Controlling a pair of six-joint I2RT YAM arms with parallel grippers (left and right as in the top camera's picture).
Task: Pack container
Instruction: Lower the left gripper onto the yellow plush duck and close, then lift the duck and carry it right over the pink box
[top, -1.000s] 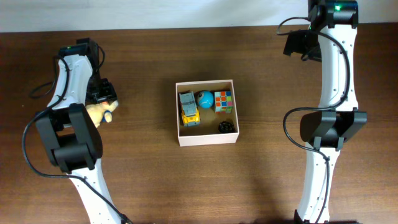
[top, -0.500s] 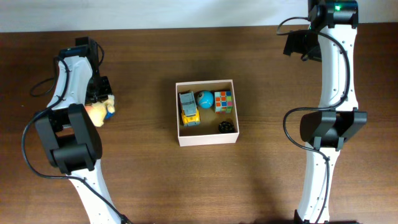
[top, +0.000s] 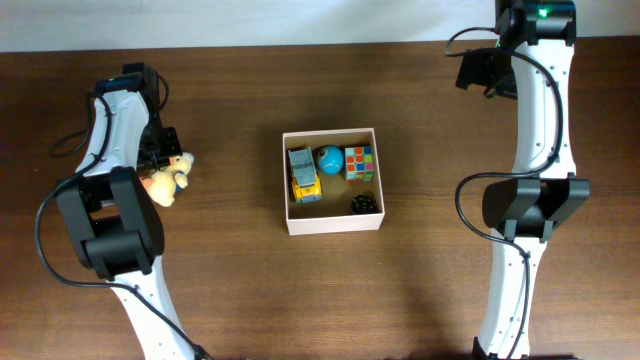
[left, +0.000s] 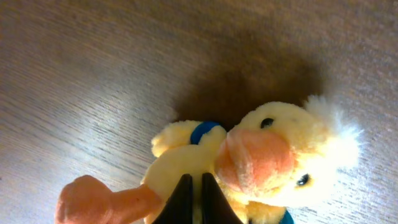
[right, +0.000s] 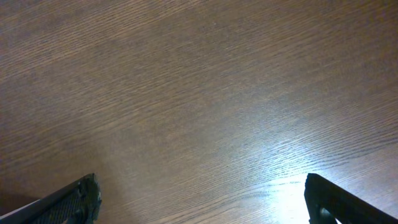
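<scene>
Two grippers: the left gripper (left: 196, 182) clenched on a yellow plush duck (top: 166, 181) at mid-left of the overhead view, the right gripper (right: 200, 186) released at upper right. The square white-walled cardboard container (top: 333, 226) sits at frame centre, brown wooden table (top: 230, 290) open along all four edges.

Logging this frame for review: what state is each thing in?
Box: open, four toys inside.
Plush duck: outside the box, pinched by left gripper.
Left gripper: shut on the plush duck.
Right gripper: open, empty, over the table.
Truck: in box.
Ball: in box.
Cube: in box.
Black toy: in box.
</scene>
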